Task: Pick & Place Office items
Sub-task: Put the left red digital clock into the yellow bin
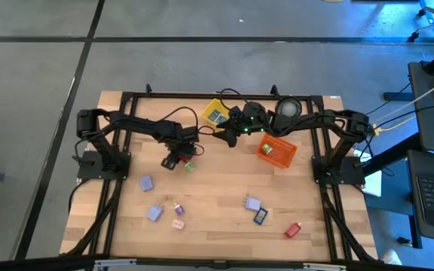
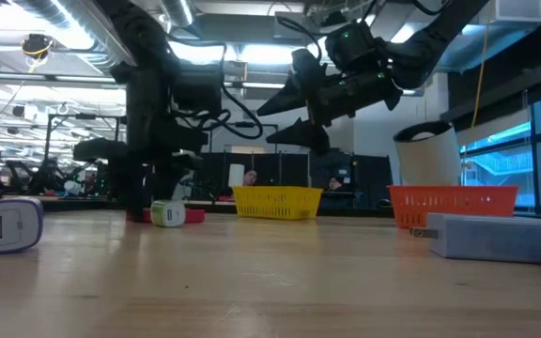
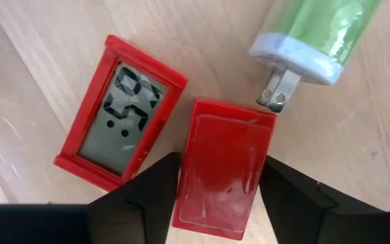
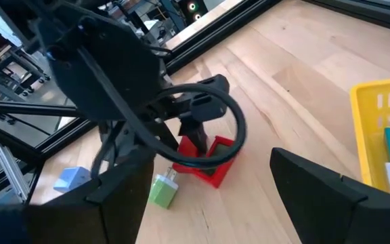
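A red plain block (image 3: pixel 223 169) lies flat on the wooden table (image 1: pixel 224 192), in the left half and toward the far side. The left gripper (image 3: pixel 217 196) stands over it with 1 finger (image 3: pixel 144 193) on each long side, close to the block; I cannot tell whether they already press it. Just beside it lies a red digital clock (image 3: pixel 117 112) with its display up. A green charger plug (image 3: pixel 313 37) lies near the block's right-hand end, its 2 prongs pointing toward it. Lavender, pink, dark blue and red pieces, such as a lavender block (image 1: pixel 147 183), are spread over the near part of the table. The right gripper (image 1: pixel 230 132) hangs in the air with its fingers wide apart, holding nothing, between the yellow bin (image 1: pixel 215 113) and the orange bin (image 1: pixel 276 150).
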You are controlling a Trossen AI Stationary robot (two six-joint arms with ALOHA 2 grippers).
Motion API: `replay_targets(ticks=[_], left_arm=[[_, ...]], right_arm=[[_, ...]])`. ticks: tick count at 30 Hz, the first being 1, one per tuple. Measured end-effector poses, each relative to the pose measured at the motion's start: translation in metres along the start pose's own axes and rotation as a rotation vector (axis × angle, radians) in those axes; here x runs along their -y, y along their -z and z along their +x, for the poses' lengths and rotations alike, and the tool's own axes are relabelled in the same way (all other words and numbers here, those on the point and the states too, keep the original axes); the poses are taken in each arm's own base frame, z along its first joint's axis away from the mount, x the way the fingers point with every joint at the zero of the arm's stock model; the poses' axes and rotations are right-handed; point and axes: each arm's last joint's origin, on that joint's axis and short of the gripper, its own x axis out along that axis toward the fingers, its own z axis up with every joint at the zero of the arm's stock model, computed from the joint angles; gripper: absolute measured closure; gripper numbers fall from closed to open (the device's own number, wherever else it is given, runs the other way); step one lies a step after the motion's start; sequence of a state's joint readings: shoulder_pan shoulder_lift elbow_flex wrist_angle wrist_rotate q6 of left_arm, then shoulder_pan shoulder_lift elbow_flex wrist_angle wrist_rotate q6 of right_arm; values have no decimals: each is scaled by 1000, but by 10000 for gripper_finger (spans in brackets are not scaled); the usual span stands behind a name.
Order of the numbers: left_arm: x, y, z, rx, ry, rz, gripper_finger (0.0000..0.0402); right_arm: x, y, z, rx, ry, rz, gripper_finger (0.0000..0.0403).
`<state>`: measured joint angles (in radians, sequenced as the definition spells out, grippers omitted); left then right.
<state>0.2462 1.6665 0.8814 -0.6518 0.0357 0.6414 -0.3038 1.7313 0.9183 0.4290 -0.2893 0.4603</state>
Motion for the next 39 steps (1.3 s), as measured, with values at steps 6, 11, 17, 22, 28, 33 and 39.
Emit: replay_targets(ticks=[6, 11, 17, 22, 28, 33, 39], left_arm=[[5, -3, -3, -1, -15, -67, 249], [6, -2, -5, -3, -17, -182, 249], [8, -2, -32, 103, -70, -257, 249], [11, 0, -72, 292, -150, -356, 249], [14, 0, -127, 679, -241, -538, 244], [18, -5, -175, 1092, -280, -629, 247], [31, -18, -222, 1551, -351, -546, 243]], right_arm=[[0, 1, 0, -12, -1, 19, 104], [-1, 1, 0, -32, -40, 67, 104], [-3, 2, 0, -59, -101, 128, 104], [-4, 1, -1, -91, -170, 126, 104], [0, -1, -4, -154, -291, 133, 104], [0, 0, -5, -183, -334, 139, 104], [-3, 1, -5, -189, -340, 137, 104]])
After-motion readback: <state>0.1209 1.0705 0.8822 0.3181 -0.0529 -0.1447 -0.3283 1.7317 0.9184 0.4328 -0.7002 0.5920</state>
